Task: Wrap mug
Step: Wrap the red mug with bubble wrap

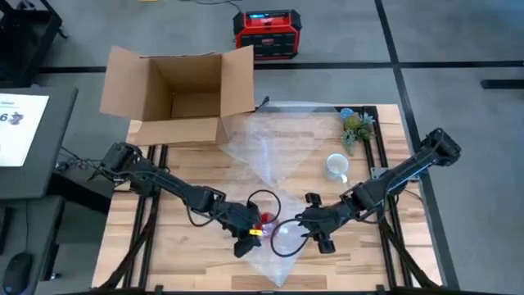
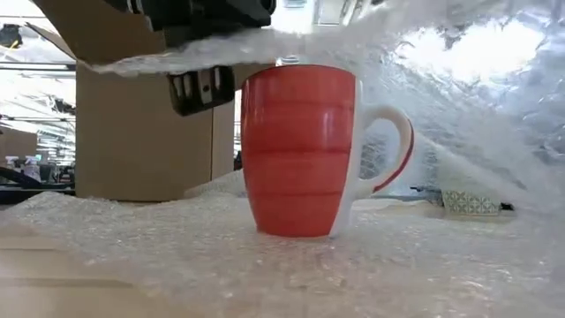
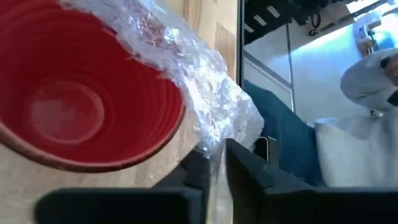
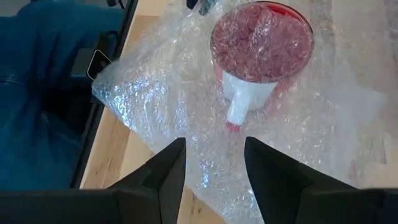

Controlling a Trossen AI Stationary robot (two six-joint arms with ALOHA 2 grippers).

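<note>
While the left pincer [image 1: 243,242] pinches bubble wrap [image 4: 186,99] over the red mug [image 2: 300,150], we log the right pincer [image 4: 214,163] open beside it, near tabletop [image 1: 172,246] edge

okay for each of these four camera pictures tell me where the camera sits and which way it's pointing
High view: above the table, looking straight down; both arms, left gripper, right gripper, cardboard box.
Low view: table height, looking level at the red mug on bubble wrap.
Left wrist view: on the left arm, looking into the mug past fingers pinching wrap.
Right wrist view: on the right arm, above the wrap-covered mug; open fingers.
All four share the mug.
</note>
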